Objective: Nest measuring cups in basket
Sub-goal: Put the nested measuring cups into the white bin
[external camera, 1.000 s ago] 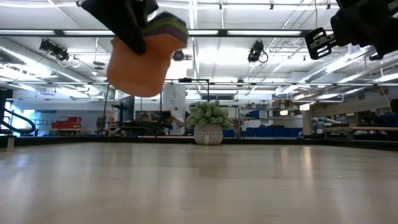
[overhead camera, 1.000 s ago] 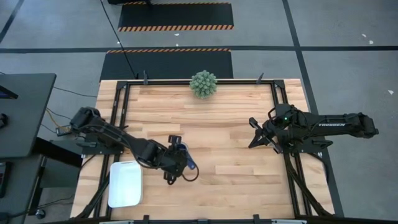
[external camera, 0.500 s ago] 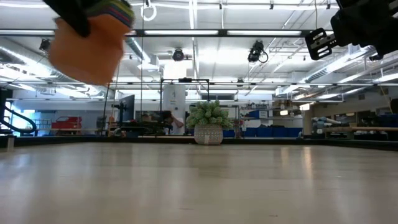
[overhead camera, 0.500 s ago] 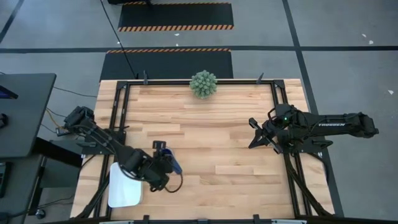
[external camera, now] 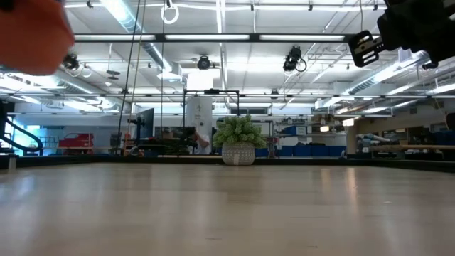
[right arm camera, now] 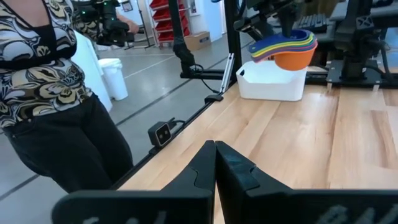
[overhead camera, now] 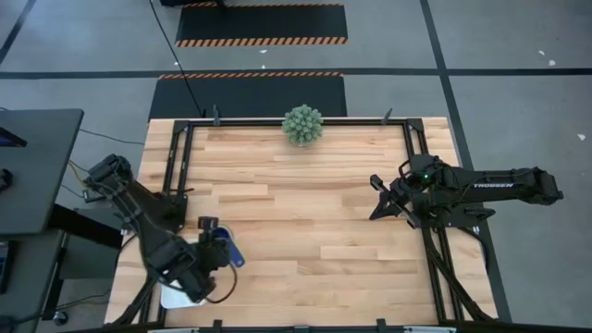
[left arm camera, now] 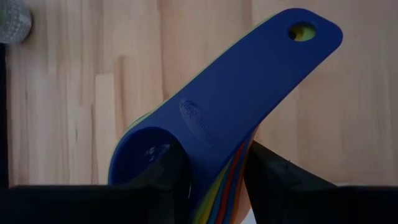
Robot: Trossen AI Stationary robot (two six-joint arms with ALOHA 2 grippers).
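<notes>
Transport is under way: measuring cups [right arm camera: 285, 47], stacked, are clamped in the left end effector [overhead camera: 211, 252] just short of the basket [right arm camera: 272, 83]; lowering and release are judged next.

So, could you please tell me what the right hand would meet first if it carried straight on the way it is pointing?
Probably bare table. The right hand, fingers together, points across the wood toward the white basket, beside which the left hand holds the nested measuring cups. Whether its line reaches them is unclear.

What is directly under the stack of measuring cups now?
Bare wood is below the measuring cups, held beside the white basket in the left gripper. The basket's inside is hidden.
</notes>
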